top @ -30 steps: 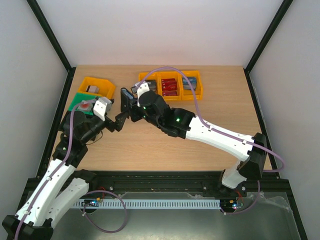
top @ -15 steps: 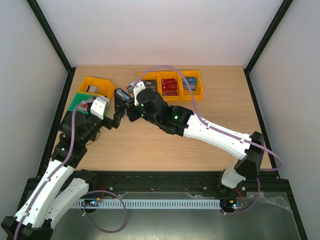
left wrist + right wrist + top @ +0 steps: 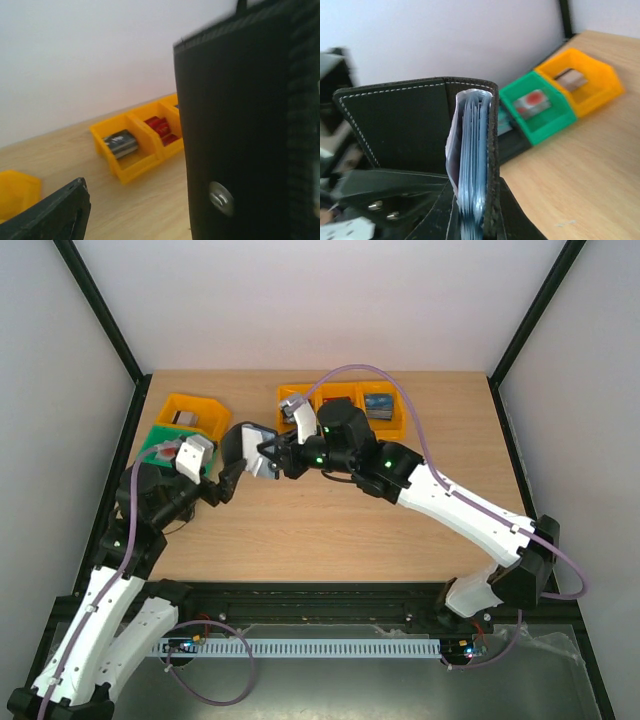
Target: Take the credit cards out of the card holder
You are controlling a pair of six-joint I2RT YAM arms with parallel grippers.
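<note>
your right gripper (image 3: 270, 456) is pinching the holder (image 3: 410, 125), centre-left; cards (image 3: 470, 165) are sitting inside, none out; left gripper (image 3: 226, 478) is hanging spread beside.

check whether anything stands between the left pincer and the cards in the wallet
Only the card holder itself: its black cover faces the open left pincer, hiding the credit cards, whose edges show only between the covers in the right wrist view.

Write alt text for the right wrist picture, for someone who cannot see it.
A black card holder stands upright up close, a stack of bluish cards edge-on between its flaps. Behind it, a green bin and an orange bin sit on a wooden table.
</note>
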